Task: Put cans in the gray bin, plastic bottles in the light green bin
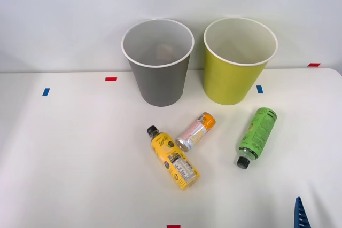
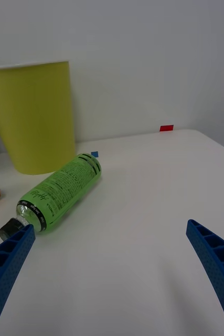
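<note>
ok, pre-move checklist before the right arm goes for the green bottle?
1. Right gripper open: ok, fingers spread wide, nothing between them.
2. Green bottle reachable: ok, lying flat, cap toward the robot, apart from the other items.
3. Light green bin upright, mouth unobstructed: ok.
4. Can and yellow bottle out of the approach path: ok, both lie to the bottle's left.
5. Gripper centred on the bottle: not ok, bottle sits off toward one finger.

The right gripper (image 2: 112, 262) has two fingers (image 2: 216, 257) of a deep blue plastic, each one long and tapering to a narrow tip, with a row of small ribs like a ladder behind the smooth inner face.
</note>
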Robot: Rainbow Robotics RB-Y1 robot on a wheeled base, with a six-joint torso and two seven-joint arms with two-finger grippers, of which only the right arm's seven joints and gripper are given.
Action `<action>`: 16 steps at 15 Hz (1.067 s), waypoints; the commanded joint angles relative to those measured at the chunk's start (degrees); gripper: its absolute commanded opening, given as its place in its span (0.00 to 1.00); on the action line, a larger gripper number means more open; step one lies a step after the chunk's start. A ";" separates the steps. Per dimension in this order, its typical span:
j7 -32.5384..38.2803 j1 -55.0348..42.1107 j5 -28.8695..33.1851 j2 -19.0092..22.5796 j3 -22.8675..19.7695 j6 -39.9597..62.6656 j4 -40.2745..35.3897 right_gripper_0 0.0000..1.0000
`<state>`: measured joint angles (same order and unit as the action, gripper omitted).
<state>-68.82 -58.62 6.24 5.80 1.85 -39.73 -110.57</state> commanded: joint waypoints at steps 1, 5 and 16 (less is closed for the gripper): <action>0.00 0.35 -0.44 -0.53 0.18 0.88 2.28 1.00; -0.35 0.26 -2.20 -0.53 0.35 12.04 -5.36 1.00; 13.36 18.46 -9.93 3.08 -1.05 88.59 -37.88 1.00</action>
<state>-60.07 -46.80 -2.90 6.75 1.68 41.45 -146.01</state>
